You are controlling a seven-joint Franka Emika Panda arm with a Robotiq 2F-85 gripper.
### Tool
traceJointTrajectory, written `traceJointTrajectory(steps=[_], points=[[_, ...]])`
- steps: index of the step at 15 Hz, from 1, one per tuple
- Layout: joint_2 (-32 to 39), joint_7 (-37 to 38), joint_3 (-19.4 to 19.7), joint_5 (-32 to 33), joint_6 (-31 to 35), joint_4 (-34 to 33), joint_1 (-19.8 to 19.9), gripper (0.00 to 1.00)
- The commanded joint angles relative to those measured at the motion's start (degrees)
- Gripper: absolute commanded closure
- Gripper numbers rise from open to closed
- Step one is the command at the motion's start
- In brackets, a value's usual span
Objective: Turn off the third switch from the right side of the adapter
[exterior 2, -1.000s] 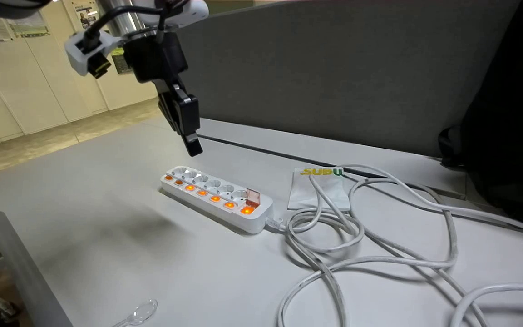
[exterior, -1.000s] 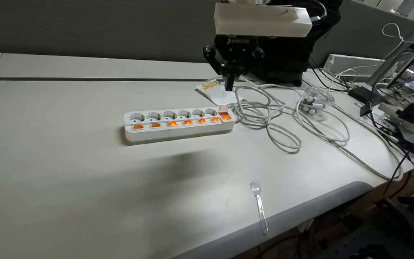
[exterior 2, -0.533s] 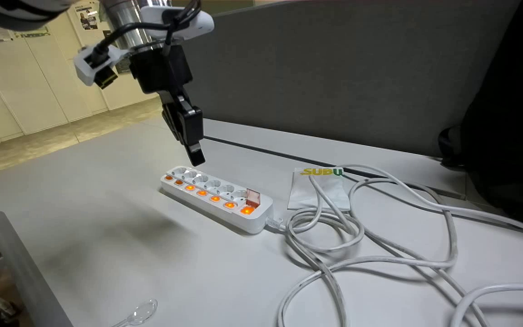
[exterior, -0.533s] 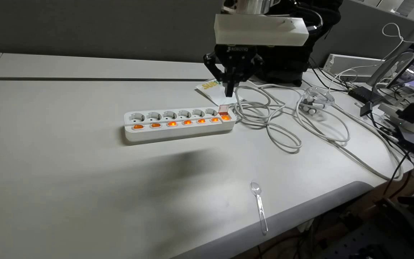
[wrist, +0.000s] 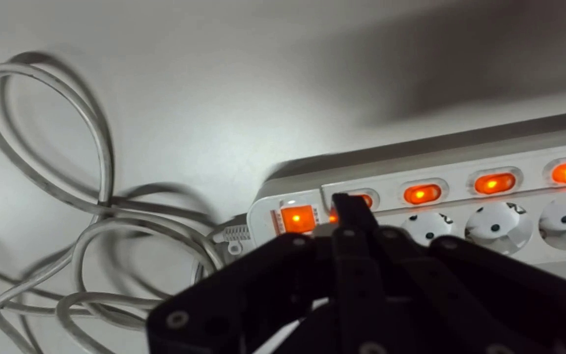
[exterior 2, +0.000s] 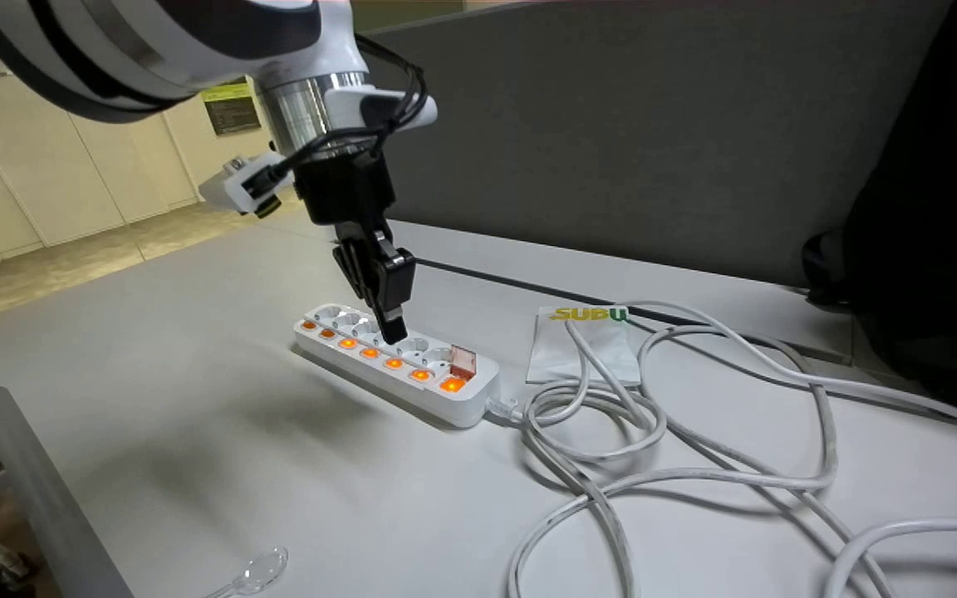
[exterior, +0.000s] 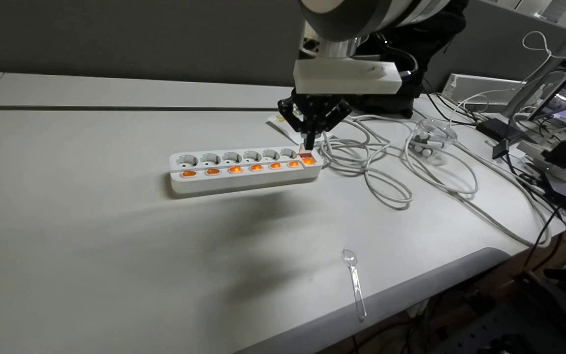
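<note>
The adapter, a long white power strip, lies on the table in both exterior views; its near end shows in the wrist view. The third switch from its cable end glows orange, also in the other views. My gripper is shut with nothing between its fingers. Its tips point down above the strip, apart from it. In the wrist view, the fingertips partly cover the second switch. The first, larger switch glows under a raised clear cover.
Loose grey cables lie coiled beyond the cable end. A paper packet lies behind them. A clear plastic spoon lies near the table's front edge. The two switches farthest from the cable look unlit.
The arm has come down toward the strip, and its tips have moved closer to the cable end. The gripper has stayed shut. The strip and its lights look the same.
</note>
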State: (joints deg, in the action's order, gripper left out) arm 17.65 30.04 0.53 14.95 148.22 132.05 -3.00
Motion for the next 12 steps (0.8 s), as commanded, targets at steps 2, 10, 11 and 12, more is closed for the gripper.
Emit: traceJointTrajectory(steps=[2, 10, 11, 12], points=[[4.52, -4.31, 0.93, -4.05, -0.29, -3.42, -2.27, 1.0], [8.55, -3.8, 3.18, -4.52, 2.71, -5.55, -6.2, 1.0], [9.01, -3.64, 3.58, -4.38, 2.97, -5.9, -6.64, 1.0], [9.38, -3.87, 3.75, -4.59, 3.22, -6.16, -6.85, 1.0]])
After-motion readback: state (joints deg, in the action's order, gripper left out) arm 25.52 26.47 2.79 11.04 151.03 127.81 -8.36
